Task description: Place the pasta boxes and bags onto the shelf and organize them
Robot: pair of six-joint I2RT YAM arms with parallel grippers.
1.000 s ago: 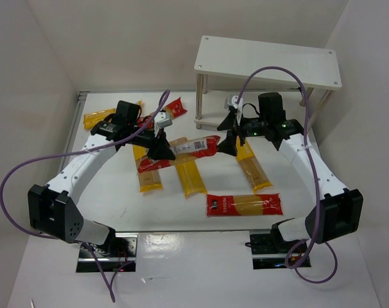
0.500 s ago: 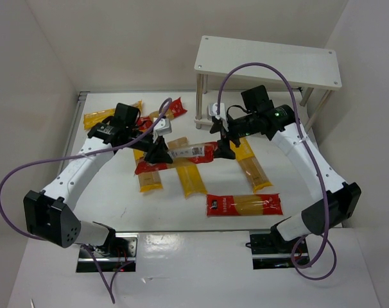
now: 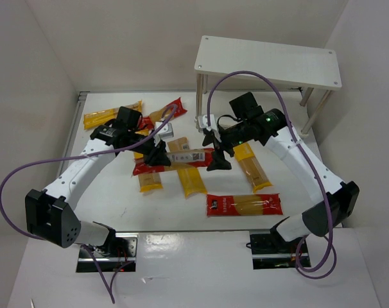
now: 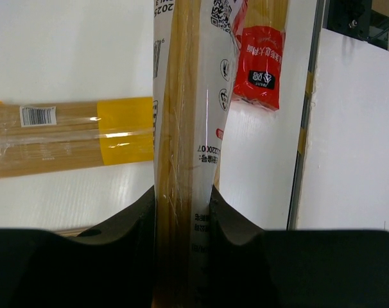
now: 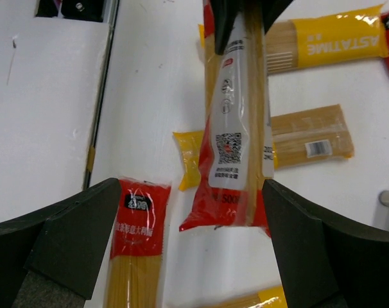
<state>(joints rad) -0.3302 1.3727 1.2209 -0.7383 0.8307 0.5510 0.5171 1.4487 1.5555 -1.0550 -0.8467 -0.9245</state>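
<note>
My left gripper (image 3: 157,154) is shut on a red spaghetti packet (image 3: 181,158) and holds it level above the table. In the left wrist view the packet (image 4: 185,128) is clamped between my fingers (image 4: 143,224). My right gripper (image 3: 215,151) is wide open at the packet's right end. In the right wrist view that red end (image 5: 236,147) hangs between my spread fingers (image 5: 72,244), close to the right one, untouched. The shelf (image 3: 268,61) stands at the back right, its top board bare.
Loose packets lie on the table: yellow ones (image 3: 111,116), (image 3: 149,178), (image 3: 190,178), (image 3: 253,165), a red one (image 3: 172,108) at the back, and a red-ended one (image 3: 244,205) near the front. The shelf's legs (image 3: 200,102) stand just behind my right gripper.
My right gripper has moved left and toward the front, to the held packet's right end. My left gripper has shifted slightly toward the front with the packet.
</note>
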